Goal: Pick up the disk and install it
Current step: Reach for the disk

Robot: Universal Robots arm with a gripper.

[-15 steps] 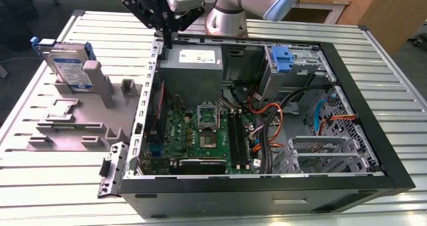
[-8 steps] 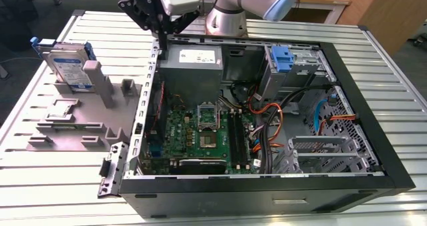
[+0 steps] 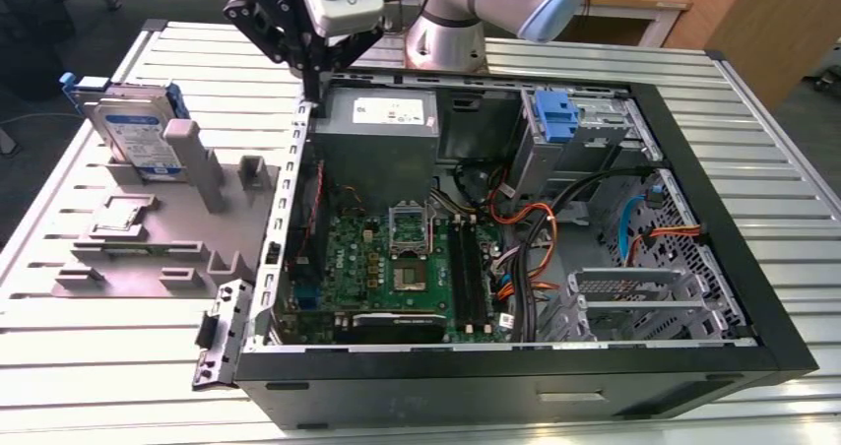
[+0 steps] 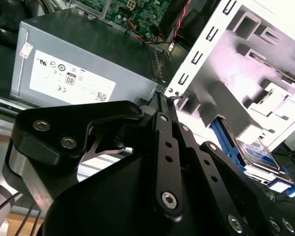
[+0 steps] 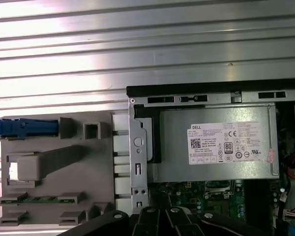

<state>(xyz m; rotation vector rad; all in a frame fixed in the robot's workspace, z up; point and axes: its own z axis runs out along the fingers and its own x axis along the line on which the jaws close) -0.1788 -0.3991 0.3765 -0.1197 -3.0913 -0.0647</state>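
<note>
Exterior view: your claw (image 3: pixel 313 89), tips together and empty, hangs at the case (image 3: pixel 526 386) rim; the disk (image 3: pixel 136 130) stands on edge off to the exterior view's left.

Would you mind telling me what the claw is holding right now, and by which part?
Nothing: the claw is shut and empty, and the disk stands apart from it in the grey rack.

Silver-grey jointed robot arm (image 3: pixel 447 36) bent over at wrist. Black two-finger linkage gripper (image 3: pixel 313 89) hangs tip-down, slim black fingers (image 4: pixel 163 142) pressed together, tips meeting.
</note>
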